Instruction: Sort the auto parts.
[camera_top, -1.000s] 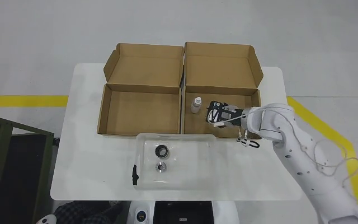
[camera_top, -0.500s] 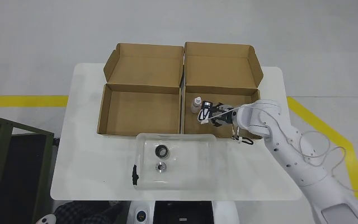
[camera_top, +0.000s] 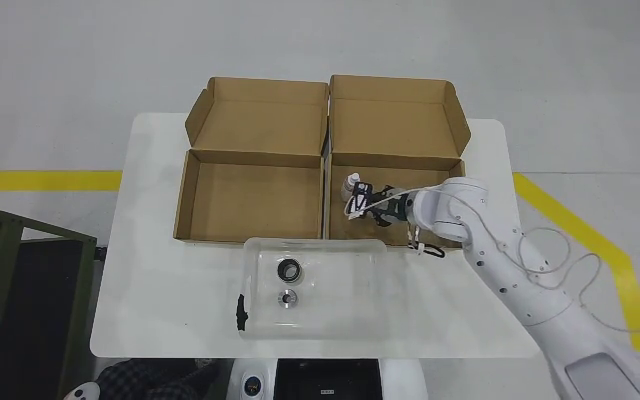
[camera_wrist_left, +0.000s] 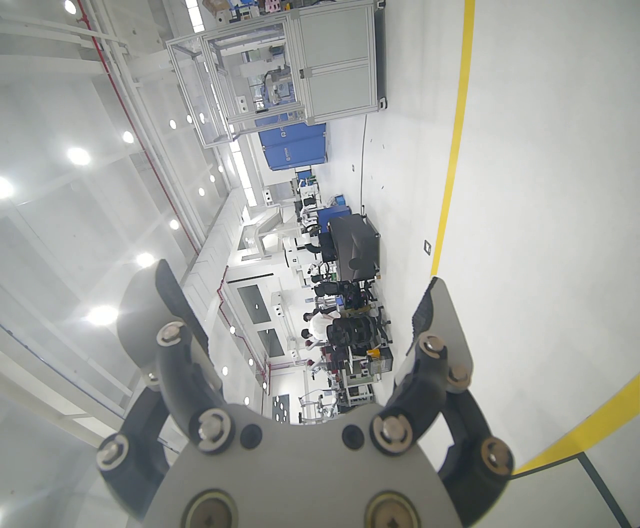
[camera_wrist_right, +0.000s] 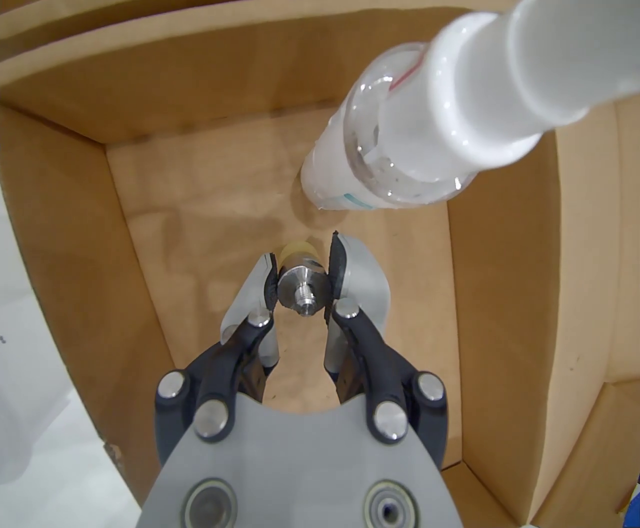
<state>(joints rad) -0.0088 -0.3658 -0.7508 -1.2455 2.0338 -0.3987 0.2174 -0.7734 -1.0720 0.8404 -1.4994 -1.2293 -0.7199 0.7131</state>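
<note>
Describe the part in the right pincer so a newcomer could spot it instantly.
Find the right-hand cardboard box of the two. Inside it, beside a white-capped bottle, the right pincer grips a small silver cylinder. Its thin metal stub and yellowish end set it apart from the clear bottle.

A big factory hall: pale floor (camera_wrist_left: 540, 200) with yellow lines (camera_wrist_left: 452, 150), high ceiling lights (camera_wrist_left: 80, 156), metal-framed machine cells (camera_wrist_left: 320, 65), workstations (camera_wrist_left: 352, 250) farther back.

A white table (camera_top: 160, 300) stood on a grey floor (camera_top: 300, 40). A yellow line (camera_top: 60, 180) crossed the floor to either side of it, and a dark cart (camera_top: 40, 290) sat beside one edge.
</note>
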